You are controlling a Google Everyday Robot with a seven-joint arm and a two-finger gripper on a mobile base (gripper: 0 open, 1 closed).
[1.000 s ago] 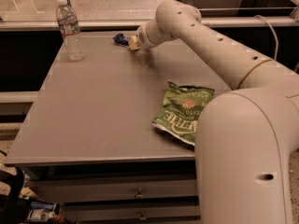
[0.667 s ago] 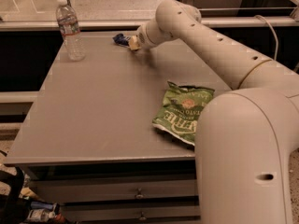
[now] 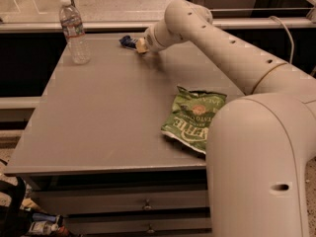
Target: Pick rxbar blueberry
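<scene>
The rxbar blueberry (image 3: pixel 127 41) is a small dark navy-blue bar lying near the far edge of the grey table (image 3: pixel 113 112). Only its left end shows; the rest is hidden behind the gripper. My gripper (image 3: pixel 140 45) is at the end of the white arm, reaching across the table to the far edge, right at the bar's right end and low over the table.
A clear plastic water bottle (image 3: pixel 74 31) stands at the table's far left corner. A large green Kettle chip bag (image 3: pixel 193 117) lies at the right, partly behind my arm's base. Drawers (image 3: pixel 145 205) are under the table's front edge.
</scene>
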